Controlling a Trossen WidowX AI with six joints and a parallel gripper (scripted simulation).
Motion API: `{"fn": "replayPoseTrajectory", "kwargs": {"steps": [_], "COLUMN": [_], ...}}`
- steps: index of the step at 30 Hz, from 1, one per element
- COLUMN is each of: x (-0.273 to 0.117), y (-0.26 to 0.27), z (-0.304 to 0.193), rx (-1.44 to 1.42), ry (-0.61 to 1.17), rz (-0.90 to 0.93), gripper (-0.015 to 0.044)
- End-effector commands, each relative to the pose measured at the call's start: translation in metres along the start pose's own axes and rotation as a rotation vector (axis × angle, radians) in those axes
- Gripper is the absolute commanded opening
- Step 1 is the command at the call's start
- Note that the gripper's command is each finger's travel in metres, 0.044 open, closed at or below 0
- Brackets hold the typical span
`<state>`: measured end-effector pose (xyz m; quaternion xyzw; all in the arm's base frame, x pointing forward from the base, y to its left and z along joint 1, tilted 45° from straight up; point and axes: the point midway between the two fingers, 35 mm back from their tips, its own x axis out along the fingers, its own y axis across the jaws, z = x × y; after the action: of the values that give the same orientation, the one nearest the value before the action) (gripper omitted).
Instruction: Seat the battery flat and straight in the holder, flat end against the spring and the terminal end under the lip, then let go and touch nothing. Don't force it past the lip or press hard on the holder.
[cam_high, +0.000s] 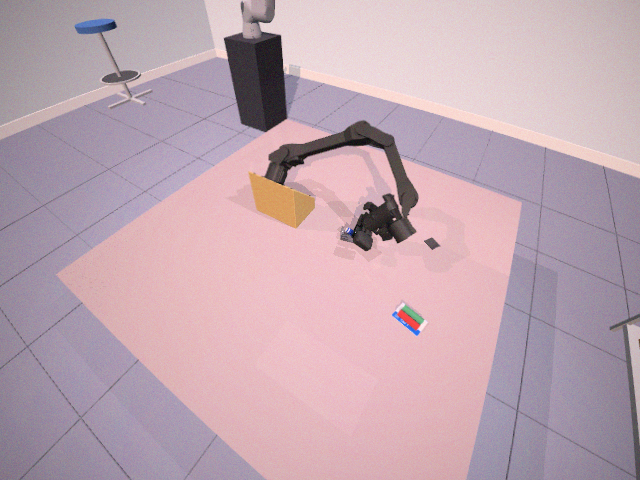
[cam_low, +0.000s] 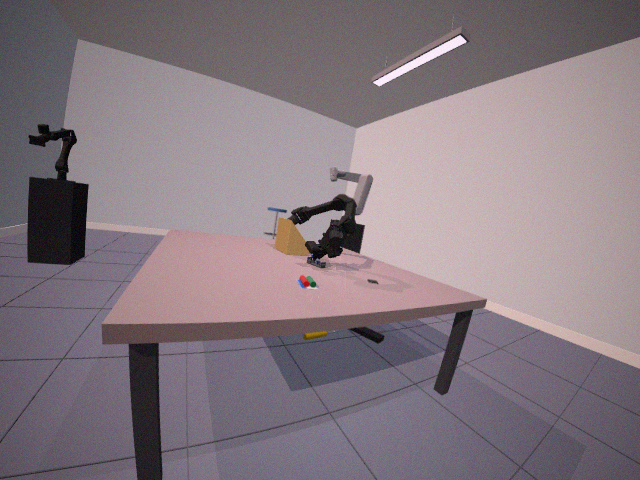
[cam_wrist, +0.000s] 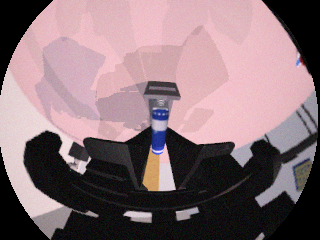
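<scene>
Near the middle of the pink surface, grips the blue-and-white battery in the claw, with fingers closed on its sides. Has the battery right at the grey holder, lined up roughly lengthwise with it in the wrist view. Shows the coiled spring just beyond the battery's far end, near the holder's dark end wall. Cannot tell whether spring and battery touch, nor whether the near end lies under the lip, hidden down between the fingers. Remains unseated as far as letting go is concerned: still to be released.

Bends the black arm high, then down to the holder. Beside the arm's base, stands a yellow wedge-shaped block. Well apart from the holder, sets a red cylinder alongside a green cylinder. Elsewhere, lays a small dark flat piece on the surface.
</scene>
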<state>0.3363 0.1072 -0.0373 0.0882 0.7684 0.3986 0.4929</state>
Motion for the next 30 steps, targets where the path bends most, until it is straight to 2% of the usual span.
{"fn": "replayPoseTrajectory", "kwargs": {"steps": [1,30], "x": [-0.0039,-0.0086], "y": [0.0005,0.0011], "z": [0.0058,0.0140], "rx": [-0.011,-0.012], "ry": [-0.014,-0.002], "rz": [-0.006,-0.013], "gripper": [0.0061,0.0061]}}
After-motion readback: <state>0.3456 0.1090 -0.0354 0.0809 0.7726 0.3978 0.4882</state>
